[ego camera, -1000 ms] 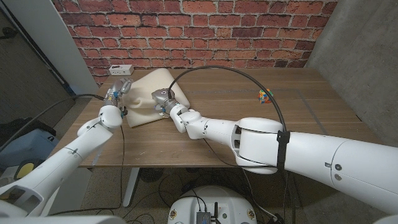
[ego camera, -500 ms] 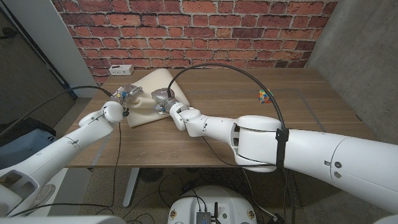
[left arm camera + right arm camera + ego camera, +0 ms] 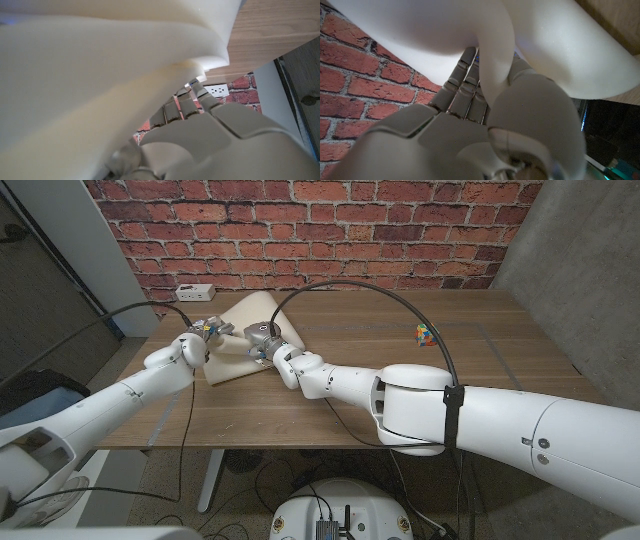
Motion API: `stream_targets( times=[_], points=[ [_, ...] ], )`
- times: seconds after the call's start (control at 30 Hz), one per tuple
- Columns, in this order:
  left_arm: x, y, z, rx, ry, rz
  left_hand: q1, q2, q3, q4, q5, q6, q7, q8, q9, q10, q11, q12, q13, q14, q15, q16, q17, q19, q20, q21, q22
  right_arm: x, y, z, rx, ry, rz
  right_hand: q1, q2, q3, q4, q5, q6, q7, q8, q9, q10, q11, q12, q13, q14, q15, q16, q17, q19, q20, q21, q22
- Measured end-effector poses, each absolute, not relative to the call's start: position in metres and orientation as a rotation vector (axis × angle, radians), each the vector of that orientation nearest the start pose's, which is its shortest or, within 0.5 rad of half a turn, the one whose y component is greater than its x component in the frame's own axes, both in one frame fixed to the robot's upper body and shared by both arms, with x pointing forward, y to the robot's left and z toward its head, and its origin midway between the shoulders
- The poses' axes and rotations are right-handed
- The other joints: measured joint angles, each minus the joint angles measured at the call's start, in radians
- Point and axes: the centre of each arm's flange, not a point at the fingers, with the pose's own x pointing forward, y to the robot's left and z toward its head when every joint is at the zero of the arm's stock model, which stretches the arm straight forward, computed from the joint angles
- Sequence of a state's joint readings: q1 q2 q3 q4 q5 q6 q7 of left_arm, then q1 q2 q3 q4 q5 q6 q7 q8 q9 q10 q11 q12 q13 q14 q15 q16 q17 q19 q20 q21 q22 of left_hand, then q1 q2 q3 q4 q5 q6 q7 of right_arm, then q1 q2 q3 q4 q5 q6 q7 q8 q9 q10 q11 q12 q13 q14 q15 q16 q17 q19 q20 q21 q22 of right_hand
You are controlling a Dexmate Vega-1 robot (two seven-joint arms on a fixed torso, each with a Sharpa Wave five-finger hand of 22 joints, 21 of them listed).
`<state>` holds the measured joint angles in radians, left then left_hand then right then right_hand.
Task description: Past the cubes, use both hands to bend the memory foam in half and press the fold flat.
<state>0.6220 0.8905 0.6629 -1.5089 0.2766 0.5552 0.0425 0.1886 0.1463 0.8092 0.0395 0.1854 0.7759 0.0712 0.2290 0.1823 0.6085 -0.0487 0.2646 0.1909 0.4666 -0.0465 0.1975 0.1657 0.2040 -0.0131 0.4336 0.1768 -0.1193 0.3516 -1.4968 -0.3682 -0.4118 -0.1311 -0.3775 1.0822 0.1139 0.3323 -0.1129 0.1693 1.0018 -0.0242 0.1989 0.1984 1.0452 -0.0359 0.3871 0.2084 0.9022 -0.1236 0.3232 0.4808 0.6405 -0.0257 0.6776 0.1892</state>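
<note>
My left hand (image 3: 203,332) grips left edge of cream memory foam (image 3: 238,355) at far left of wooden table (image 3: 400,395). My right hand (image 3: 261,340) pinches foam's middle, sheet buckled between thumb and fingers (image 3: 465,85). Multicoloured cube (image 3: 426,333) far right, well apart.

This looks like a robot test room or lab set up in a bare, workshop-like space. At twelve o'clock a raw red brick wall (image 3: 320,230) runs behind the wooden surface (image 3: 400,395); at two o'clock it meets a plain grey concrete wall (image 3: 585,270). A white power strip (image 3: 192,290) lies at the surface's far edge near eleven o'clock, against the bricks. Loose black cables (image 3: 250,475) trail over the grey floor (image 3: 170,480) at six o'clock, beneath the surface, whose white metal leg (image 3: 210,480) shows there. A pale panel (image 3: 90,250) stands at ten o'clock.
</note>
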Motion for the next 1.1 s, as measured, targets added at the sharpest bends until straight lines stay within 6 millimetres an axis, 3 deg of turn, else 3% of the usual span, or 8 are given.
stream_targets(
  times=[0.1,0.13,0.4,0.57,0.8,1.0,1.03,1.1],
  points=[
    [0.654,0.400,0.017,1.293,-0.069,0.341,0.010,-0.001,0.012,0.000,0.000,-0.008,-0.008,-0.010,0.000,-0.013,-0.005,-0.010,0.000,-0.007,0.000,-0.009,-0.003,0.001,-0.009,0.000,0.000,0.647,0.174,-0.015,-1.637,-0.843,0.181,-0.068,-0.019,-0.030,0.023,0.007,-0.064,-0.007,-0.014,-0.002,-0.065,0.005,-0.032,0.009,-0.044,0.009,-0.024,-0.009,-0.025,0.025,-0.004,-0.004],
    [0.665,0.389,0.018,1.322,-0.061,0.326,0.012,0.002,0.012,0.000,0.000,-0.012,-0.007,-0.011,-0.001,-0.013,-0.005,-0.011,0.001,-0.009,0.002,-0.013,-0.004,0.001,-0.009,0.000,0.000,0.647,0.169,-0.012,-1.634,-0.868,0.144,-0.099,-0.028,-0.047,0.032,0.009,-0.091,-0.011,-0.018,-0.003,-0.091,0.006,-0.045,0.012,-0.066,0.012,-0.034,-0.014,-0.036,0.034,-0.010,-0.007],
    [0.673,0.385,0.015,1.371,-0.025,0.314,0.023,0.002,0.029,0.000,0.000,-0.041,-0.011,-0.030,-0.003,-0.029,-0.010,-0.026,0.003,-0.029,0.000,-0.017,-0.005,-0.004,-0.014,-0.009,0.001,0.670,0.132,-0.008,-1.719,-0.789,0.134,-0.395,-0.129,-0.198,0.130,0.061,-0.378,-0.035,-0.022,-0.003,-0.373,0.046,-0.165,0.039,-0.311,0.063,-0.119,-0.031,-0.175,0.103,-0.102,-0.015],
    [0.676,0.383,0.014,1.387,-0.016,0.307,0.023,0.002,0.032,0.003,0.000,-0.043,-0.012,-0.034,0.001,-0.030,-0.011,-0.027,0.002,-0.029,0.000,-0.017,-0.004,-0.004,-0.014,-0.009,0.000,0.674,0.117,0.001,-1.757,-0.738,0.195,-0.482,-0.173,-0.257,0.161,0.090,-0.475,-0.034,-0.026,-0.006,-0.492,0.069,-0.191,0.049,-0.425,0.076,-0.132,-0.048,-0.235,0.141,-0.153,-0.015],
    [0.677,0.381,0.013,1.407,-0.013,0.296,0.023,0.002,0.036,0.007,0.000,-0.043,-0.012,-0.036,0.002,-0.031,-0.012,-0.034,0.001,-0.029,0.000,-0.020,-0.004,-0.004,-0.014,-0.009,-0.001,0.663,0.106,0.030,-1.751,-0.759,0.261,-0.514,-0.193,-0.283,0.175,0.107,-0.536,-0.037,-0.021,0.002,-0.571,0.077,-0.199,0.050,-0.497,0.079,-0.139,-0.060,-0.279,0.160,-0.187,-0.015],
    [0.679,0.375,0.010,1.434,-0.016,0.278,0.027,0.006,0.042,0.002,0.000,-0.043,-0.012,-0.032,0.003,-0.036,-0.007,-0.038,0.001,-0.029,0.001,-0.021,-0.003,0.000,-0.018,-0.009,-0.003,0.659,0.091,0.031,-1.799,-0.609,0.446,-0.518,-0.189,-0.289,0.176,0.116,-0.545,-0.035,-0.020,0.001,-0.589,0.095,-0.203,0.055,-0.528,0.078,-0.142,-0.067,-0.295,0.151,-0.200,-0.015],
    [0.679,0.374,0.010,1.439,-0.018,0.275,0.027,0.005,0.048,0.003,0.000,-0.043,-0.012,-0.032,0.003,-0.036,-0.007,-0.038,0.001,-0.029,0.001,-0.021,-0.003,0.002,-0.020,-0.010,-0.003,0.657,0.087,0.036,-1.789,-0.604,0.460,-0.519,-0.187,-0.289,0.176,0.119,-0.545,-0.035,-0.016,0.001,-0.589,0.095,-0.203,0.055,-0.529,0.077,-0.142,-0.068,-0.295,0.151,-0.206,-0.015],
    [0.679,0.373,0.009,1.447,-0.020,0.269,0.027,0.005,0.048,0.003,0.000,-0.045,-0.010,-0.032,0.003,-0.036,-0.007,-0.038,0.001,-0.031,0.002,-0.021,-0.004,0.003,-0.021,-0.012,-0.002,0.655,0.080,0.040,-1.773,-0.587,0.490,-0.516,-0.147,-0.279,0.180,0.132,-0.539,-0.029,-0.010,0.001,-0.595,0.101,-0.199,0.054,-0.535,0.083,-0.138,-0.068,-0.296,0.149,-0.207,-0.015]
  ],
)
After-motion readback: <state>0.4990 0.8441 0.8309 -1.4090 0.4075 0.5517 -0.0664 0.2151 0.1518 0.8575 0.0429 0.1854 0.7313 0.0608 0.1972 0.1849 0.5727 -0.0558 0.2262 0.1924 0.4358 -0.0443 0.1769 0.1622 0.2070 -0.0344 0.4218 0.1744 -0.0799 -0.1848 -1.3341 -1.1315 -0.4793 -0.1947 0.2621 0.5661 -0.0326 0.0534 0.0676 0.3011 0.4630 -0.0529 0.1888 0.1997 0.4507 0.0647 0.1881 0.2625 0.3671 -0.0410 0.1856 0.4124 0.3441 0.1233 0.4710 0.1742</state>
